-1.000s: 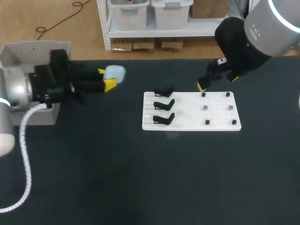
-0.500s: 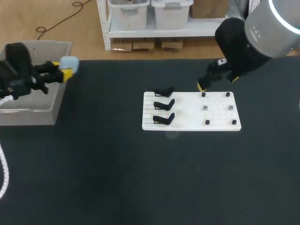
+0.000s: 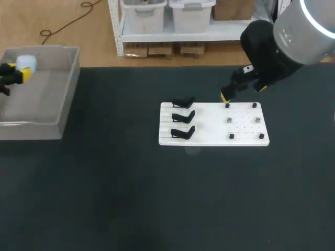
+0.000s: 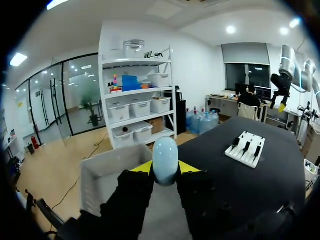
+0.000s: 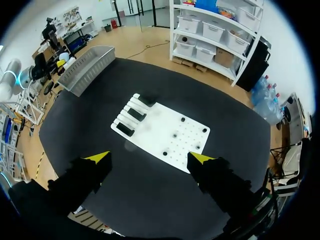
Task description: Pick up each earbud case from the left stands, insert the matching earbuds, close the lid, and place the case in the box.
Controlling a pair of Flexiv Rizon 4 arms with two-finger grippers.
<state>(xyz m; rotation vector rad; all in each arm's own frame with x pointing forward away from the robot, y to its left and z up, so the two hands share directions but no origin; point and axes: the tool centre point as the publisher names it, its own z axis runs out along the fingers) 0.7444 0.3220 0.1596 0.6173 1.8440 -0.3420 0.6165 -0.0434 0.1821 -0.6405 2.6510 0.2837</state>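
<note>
Pale blue egg-shaped earbud case (image 3: 26, 63) (image 4: 165, 160) clamped between yellow tips of left gripper (image 3: 18, 70) (image 4: 165, 169), long axis along fingers, rounded end pointing ahead. Held above grey plastic box (image 3: 68, 89) (image 4: 100, 175); a second ago carried over black bench (image 3: 131, 198). Left arm drawn back leftward, almost out of head view. Right gripper (image 3: 243, 92) (image 5: 150, 158) spread wide, empty, above far edge of white stand board (image 3: 246, 133) (image 5: 165, 135), unmoved.

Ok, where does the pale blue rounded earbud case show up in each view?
Head view: pale blue rounded earbud case at far left, held by the left gripper over the grey plastic box.
Left wrist view: case upright between its own jaws, box beyond.
Right wrist view: too small to make out.
Shared landmark: white board with black stands.
</note>
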